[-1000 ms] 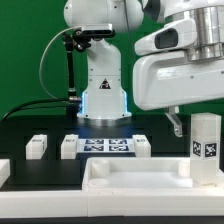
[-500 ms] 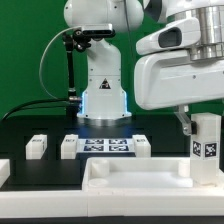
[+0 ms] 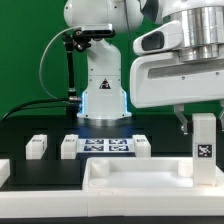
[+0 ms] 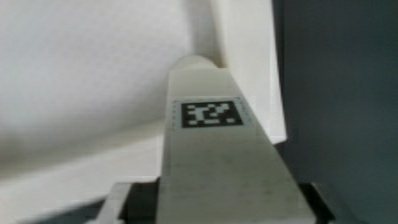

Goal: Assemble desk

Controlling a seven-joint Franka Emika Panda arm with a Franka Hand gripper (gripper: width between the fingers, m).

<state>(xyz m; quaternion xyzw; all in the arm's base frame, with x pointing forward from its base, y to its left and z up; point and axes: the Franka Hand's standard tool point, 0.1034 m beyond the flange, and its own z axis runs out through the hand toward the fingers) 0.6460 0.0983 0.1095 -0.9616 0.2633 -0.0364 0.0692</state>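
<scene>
A white square desk leg [image 3: 204, 150] with a black-and-white tag stands upright at the right corner of the rimmed white desk top [image 3: 100, 164] in the foreground. My gripper [image 3: 198, 122] comes down on the leg's upper end from above. In the wrist view the leg [image 4: 214, 150] fills the gap of the gripper [image 4: 217, 205], and dark fingers [image 4: 139, 202] press against both of its sides. The desk top [image 4: 89, 80] shows as a pale surface below the leg. The leg's lower end is hidden.
Three loose white legs [image 3: 36, 146] [image 3: 69, 146] [image 3: 141, 146] lie on the black table behind the desk top, and part of a white frame sits at the exterior view's left edge. The marker board [image 3: 105, 146] lies between them. The arm's base [image 3: 103, 95] stands behind.
The gripper has turned with the upright leg and its fingers have closed in on it. The leg has shifted slightly and its tag now looks turned.
</scene>
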